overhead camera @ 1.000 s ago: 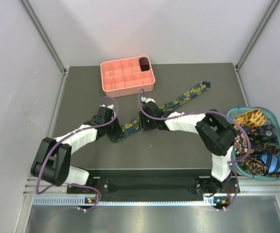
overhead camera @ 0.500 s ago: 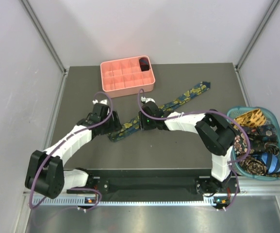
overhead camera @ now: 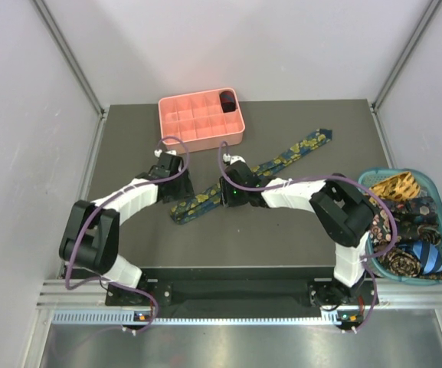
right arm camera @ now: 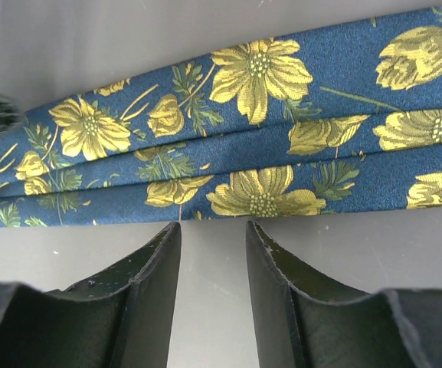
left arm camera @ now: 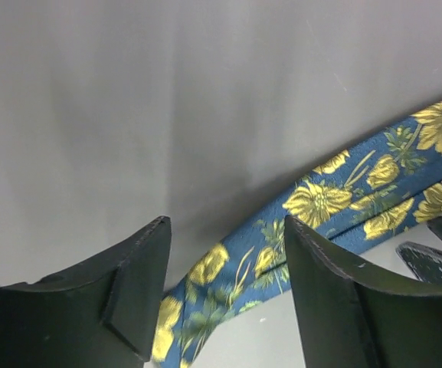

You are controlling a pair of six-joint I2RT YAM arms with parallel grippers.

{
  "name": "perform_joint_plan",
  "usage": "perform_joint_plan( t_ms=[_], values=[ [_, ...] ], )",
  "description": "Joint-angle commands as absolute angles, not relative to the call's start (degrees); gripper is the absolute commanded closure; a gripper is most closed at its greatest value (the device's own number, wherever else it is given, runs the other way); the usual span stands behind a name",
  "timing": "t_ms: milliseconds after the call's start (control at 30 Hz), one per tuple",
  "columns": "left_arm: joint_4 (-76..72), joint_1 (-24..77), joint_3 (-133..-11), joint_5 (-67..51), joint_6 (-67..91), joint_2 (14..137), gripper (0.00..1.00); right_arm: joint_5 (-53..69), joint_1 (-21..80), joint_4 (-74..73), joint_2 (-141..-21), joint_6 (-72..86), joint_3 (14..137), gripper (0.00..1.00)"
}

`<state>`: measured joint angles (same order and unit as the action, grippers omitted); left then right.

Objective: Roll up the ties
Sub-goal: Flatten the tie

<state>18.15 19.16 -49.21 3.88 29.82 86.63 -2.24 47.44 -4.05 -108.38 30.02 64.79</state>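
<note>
A navy tie (overhead camera: 289,153) with yellow flowers lies flat and slantwise across the table, folded over on itself at its near-left end. My left gripper (overhead camera: 181,193) hovers just above that end, open. In the left wrist view the tie (left arm camera: 320,203) runs below the spread fingers (left arm camera: 227,230), which touch nothing. My right gripper (overhead camera: 227,198) sits at the tie's middle. In the right wrist view its fingers (right arm camera: 213,226) stand a little apart and empty, with the doubled tie (right arm camera: 259,130) just past the tips. A dark rolled tie (overhead camera: 227,100) sits in the tray's far right cell.
The salmon-pink grid tray (overhead camera: 186,134) stands at the back of the table, left of centre. A teal basket (overhead camera: 370,176) at the right edge holds several loose ties (overhead camera: 404,222). Grey walls close in the table on the left, the right and the back.
My left gripper has opened and let go of the tie's near end, then drawn back a little toward the tray. The right arm has stayed put.
</note>
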Motion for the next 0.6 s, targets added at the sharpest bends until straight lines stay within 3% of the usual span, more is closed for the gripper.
perform_joint_plan(
  t_ms=[0, 133, 167, 200, 567],
  values=[
    [14.5, 18.8, -51.9, 0.3, 28.7, 90.1, 0.36, -1.8, 47.6, -1.8, -105.6, 29.5, 64.0, 0.6],
    [13.6, 18.8, -51.8, -6.5, 28.7, 92.9, 0.5, -1.4, 47.6, -1.1, -105.4, 29.7, 63.3, 0.6],
    [13.5, 18.8, -51.6, -8.3, 28.7, 93.3, 0.61, -1.4, 47.5, -1.0, -105.3, 29.8, 63.1, 0.6],
    [13.4, 18.8, -51.2, -9.0, 28.7, 93.3, 0.67, -1.5, 47.6, -0.9, -105.2, 29.9, 63.0, 0.6],
    [13.8, 18.8, -43.9, -19.2, 29.5, 87.0, 0.98, -1.5, 47.5, -0.4, -105.6, 30.1, 62.6, 0.6]
  ],
)
